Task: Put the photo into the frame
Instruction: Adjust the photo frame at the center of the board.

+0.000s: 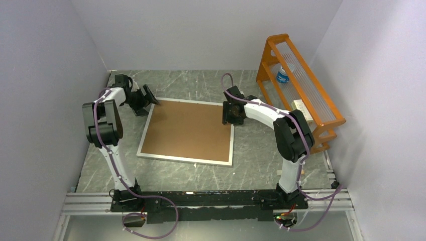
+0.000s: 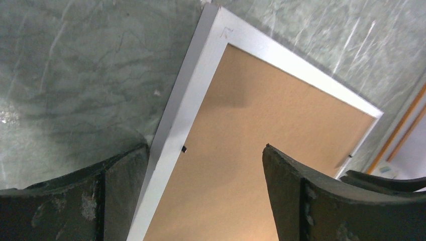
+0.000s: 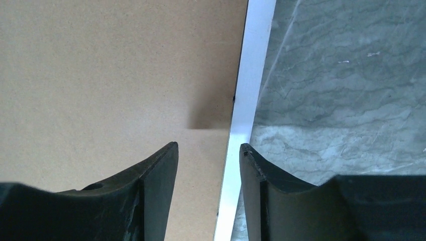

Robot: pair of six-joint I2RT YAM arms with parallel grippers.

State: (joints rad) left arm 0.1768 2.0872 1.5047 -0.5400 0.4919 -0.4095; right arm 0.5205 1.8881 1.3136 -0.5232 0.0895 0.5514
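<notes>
Top external view gives us the frame [image 1: 185, 159] lying flat on the grey marbled tabletop [image 1: 261, 155], between the two arms and turned a little askew. A brown backing board [image 1: 187, 129] fills the frame inside its narrow white-silver border. At the frame's far left corner hangs the left gripper [image 1: 149, 98]. At its far right corner, over the right-hand border, hangs the right gripper [image 1: 232, 116]. Well to the right of the frame stands an orange rack [image 1: 265, 60] holding a small bottle with a blue label [image 1: 283, 75] and a white box [image 1: 301, 106].

From the left wrist we see the left gripper [image 2: 205, 146] spread wide, its two dark fingers far apart and holding nothing. The frame's left border [image 2: 186, 105] runs up between them, nearer one finger than the other, with the board on one side of it and bare tabletop on the other. A small black clip [image 2: 184, 149] sits on the inner edge of that border.

From the right wrist we see the right gripper [image 3: 208, 144] partly spread, its fingers apart and pinching nothing. The frame's right border [image 3: 256, 50] passes through the gap. One finger stands over the board, the other over the tabletop just beside the frame. Whether the fingertips touch the frame we cannot tell.
</notes>
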